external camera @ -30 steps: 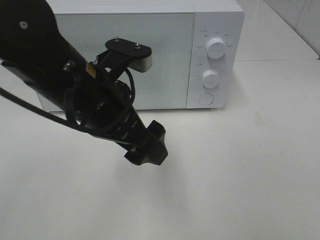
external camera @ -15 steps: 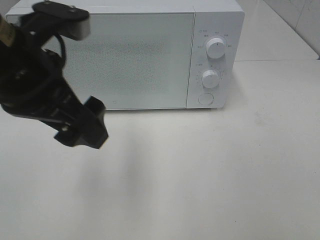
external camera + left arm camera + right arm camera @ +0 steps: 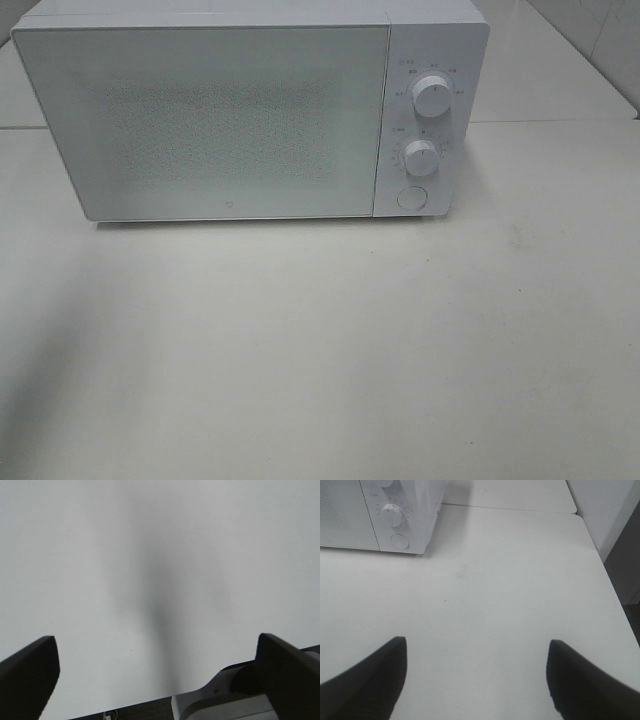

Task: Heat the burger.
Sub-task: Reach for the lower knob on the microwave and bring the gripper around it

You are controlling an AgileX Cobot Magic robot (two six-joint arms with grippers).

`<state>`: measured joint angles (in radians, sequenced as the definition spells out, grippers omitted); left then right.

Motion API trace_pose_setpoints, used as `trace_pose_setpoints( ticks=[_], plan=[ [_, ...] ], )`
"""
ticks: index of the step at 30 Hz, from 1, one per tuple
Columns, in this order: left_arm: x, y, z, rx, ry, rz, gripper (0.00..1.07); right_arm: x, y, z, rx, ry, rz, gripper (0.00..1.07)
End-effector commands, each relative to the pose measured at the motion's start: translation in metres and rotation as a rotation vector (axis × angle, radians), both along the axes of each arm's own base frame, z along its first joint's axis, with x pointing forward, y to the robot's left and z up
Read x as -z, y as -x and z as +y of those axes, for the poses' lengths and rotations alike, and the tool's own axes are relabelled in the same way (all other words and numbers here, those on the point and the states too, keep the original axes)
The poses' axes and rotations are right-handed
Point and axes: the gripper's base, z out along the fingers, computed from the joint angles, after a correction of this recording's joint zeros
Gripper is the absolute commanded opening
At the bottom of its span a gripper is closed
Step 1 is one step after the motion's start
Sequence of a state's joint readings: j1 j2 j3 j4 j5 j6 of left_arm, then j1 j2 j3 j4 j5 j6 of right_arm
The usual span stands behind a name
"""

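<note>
Left arm has cleared out of the high cam since a moment ago, so the microwave point(image 3: 210, 120) front is now unblocked. Door shut, unit sits far-left on the table point(image 3: 350, 350). Its right panel has a top knob point(image 3: 432, 95), lower knob point(image 3: 421, 157) and a round button point(image 3: 410, 198). Left gripper point(image 3: 157, 645): released, fingers wide, nothing btwn them, over bare table. Right gripper point(image 3: 476, 645): also released, empty, over table near-right of the microwave. Burger: I can't tell where it is, no cam shows it.
</note>
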<state>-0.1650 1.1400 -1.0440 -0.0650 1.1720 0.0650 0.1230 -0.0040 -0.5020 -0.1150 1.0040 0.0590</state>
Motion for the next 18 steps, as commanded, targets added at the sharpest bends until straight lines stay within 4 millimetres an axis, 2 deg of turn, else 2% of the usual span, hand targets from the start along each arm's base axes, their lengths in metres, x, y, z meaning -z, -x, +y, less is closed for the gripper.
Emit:
trace_pose_setpoints(
  ticks=[1,2,4,5,6,8,9,11,12,14,18],
  plan=[
    [-0.003,0.016,0.014,-0.083,0.04,-0.012,0.98,0.0,0.004,0.0,0.005,-0.001,-0.036,0.75],
    [0.0,0.027,0.019,-0.106,0.039,-0.017,0.98,0.0,0.004,0.0,0.005,-0.001,-0.036,0.75],
    [0.003,0.033,0.021,-0.115,0.034,-0.019,0.98,0.0,0.004,0.0,0.005,-0.001,-0.036,0.75],
    [0.011,0.046,0.024,-0.119,0.018,-0.015,0.98,0.0,0.004,0.0,0.005,-0.001,-0.036,0.75],
    [0.011,0.046,0.024,-0.119,0.018,-0.015,0.98,0.0,0.004,0.0,0.005,-0.001,-0.036,0.75],
    [0.02,0.065,0.025,-0.119,0.016,-0.027,0.98,0.0,0.004,0.0,0.005,-0.001,-0.036,0.75],
    [0.02,0.065,0.025,-0.119,0.016,-0.027,0.98,0.0,0.004,0.0,0.005,-0.001,-0.036,0.75],
    [0.029,0.083,0.026,-0.118,0.013,-0.046,0.98,0.0,0.004,0.0,0.005,-0.001,-0.036,0.75],
    [0.029,0.083,0.026,-0.118,0.013,-0.046,0.98,0.0,0.004,0.0,0.005,-0.001,-0.036,0.75],
    [0.038,0.099,0.028,-0.119,0.004,-0.072,0.98,0.0,0.004,0.0,0.005,-0.001,-0.036,0.75],
    [0.044,0.113,0.03,-0.119,0.005,-0.134,0.98,0.0,0.004,0.0,0.005,-0.001,-0.036,0.75]
  ],
)
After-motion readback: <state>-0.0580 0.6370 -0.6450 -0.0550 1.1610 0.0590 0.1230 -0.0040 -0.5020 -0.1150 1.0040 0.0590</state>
